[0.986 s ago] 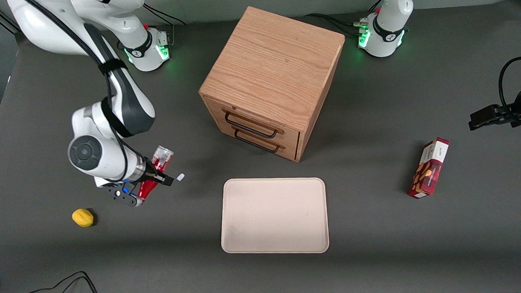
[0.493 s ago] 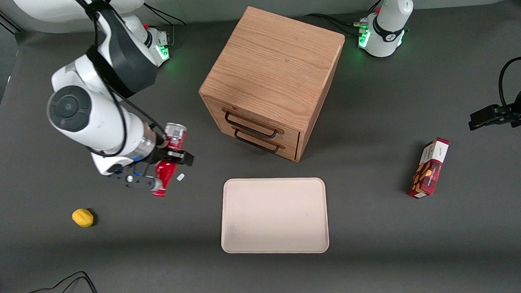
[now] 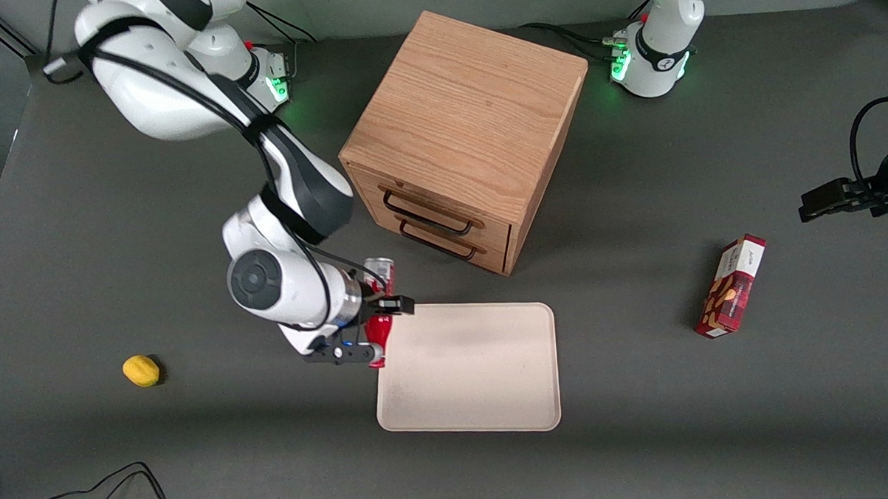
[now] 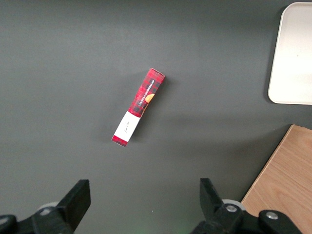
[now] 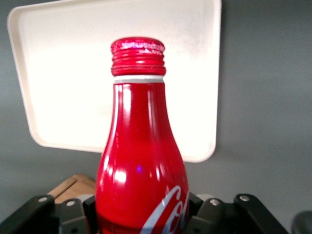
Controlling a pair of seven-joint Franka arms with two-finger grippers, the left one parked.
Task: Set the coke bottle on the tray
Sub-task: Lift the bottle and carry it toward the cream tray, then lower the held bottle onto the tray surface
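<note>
Cabinet (image 3: 464, 138) stands just farther from the front camera than the gripper (image 3: 369, 330), drawer handles facing it. Tray (image 3: 478, 374) lies flat right beside the gripper, toward the parked arm's end; its corner edge sits under the bottle's neck end. Gripper is clamped on the bottle (image 3: 377, 311), held off the table, tilted, silvery base up, red neck down. Box (image 3: 731, 285) lies well apart toward the parked arm's end. Lemon (image 3: 141, 370) sits well apart toward the working arm's end.

The front view looks down over the whole table. The right wrist camera sits close above the gripper (image 3: 374, 329), facing the tray (image 5: 58, 97), which both show.
</note>
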